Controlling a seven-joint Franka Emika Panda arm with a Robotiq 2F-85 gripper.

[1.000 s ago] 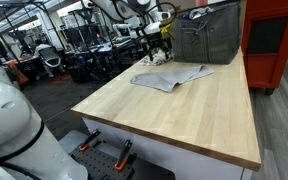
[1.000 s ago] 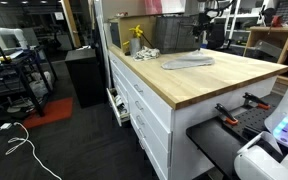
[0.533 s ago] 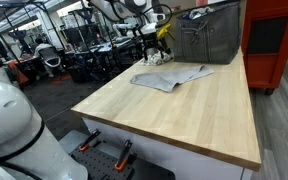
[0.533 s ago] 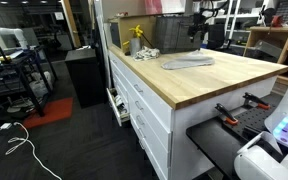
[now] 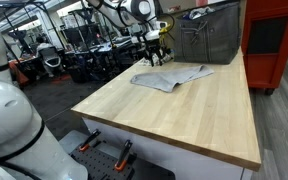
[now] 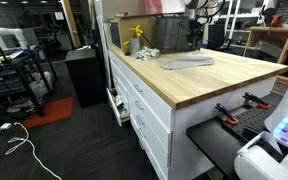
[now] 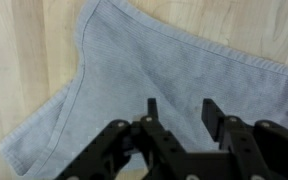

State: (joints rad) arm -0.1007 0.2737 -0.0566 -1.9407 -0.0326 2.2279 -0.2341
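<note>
One grey cloth lies spread flat on the far part of the wooden tabletop. It looks thin, light and limp, so it would likely sag and drape once lifted. A pinch on a hemmed edge or a corner seems a surer hold than the smooth middle. The gripper hangs some way above the cloth, near a hemmed edge, jaws parted and empty, apparently clear of the fabric. Just beyond the cloth stands a grey container, and right of that a red cabinet.
</note>
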